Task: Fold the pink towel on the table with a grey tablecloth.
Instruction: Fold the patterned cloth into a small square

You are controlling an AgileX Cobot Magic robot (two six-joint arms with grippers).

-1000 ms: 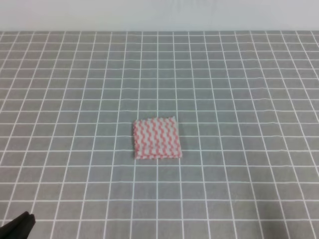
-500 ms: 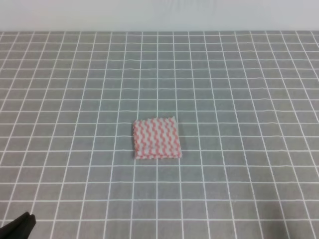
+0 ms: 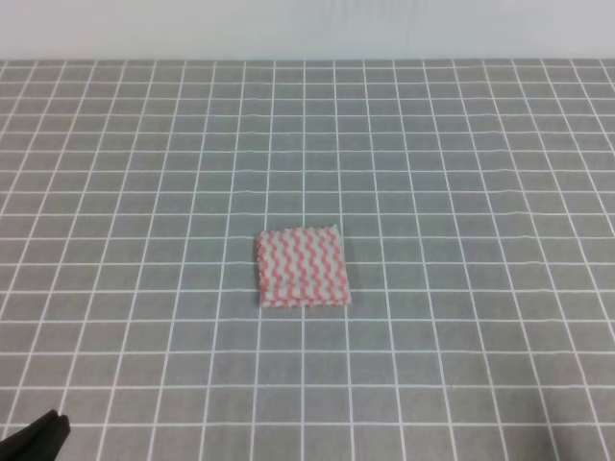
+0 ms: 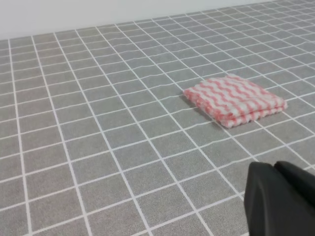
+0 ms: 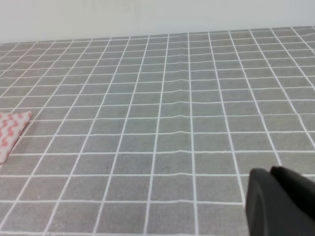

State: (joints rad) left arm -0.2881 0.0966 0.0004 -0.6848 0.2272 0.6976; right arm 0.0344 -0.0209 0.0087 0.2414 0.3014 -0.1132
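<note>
The pink towel (image 3: 302,267) lies folded into a small, thick square with a white-and-pink wave pattern, in the middle of the table with a grey tablecloth (image 3: 461,144). Only the dark tip of my left gripper (image 3: 38,437) shows in the exterior view, at the bottom left corner and far from the towel. In the left wrist view the towel (image 4: 235,100) rests ahead of the left gripper (image 4: 274,169), whose fingers are pressed together on nothing. The right wrist view catches one towel corner (image 5: 10,132) at its left edge, while the right gripper (image 5: 270,173) sits shut and empty at the lower right.
White grid lines cover the grey cloth on all sides of the towel. A pale wall (image 3: 307,29) runs along the table's far edge. No other objects show on the surface.
The left gripper's tip has slipped slightly lower at the bottom left corner of the exterior view. The towel lies as before.
</note>
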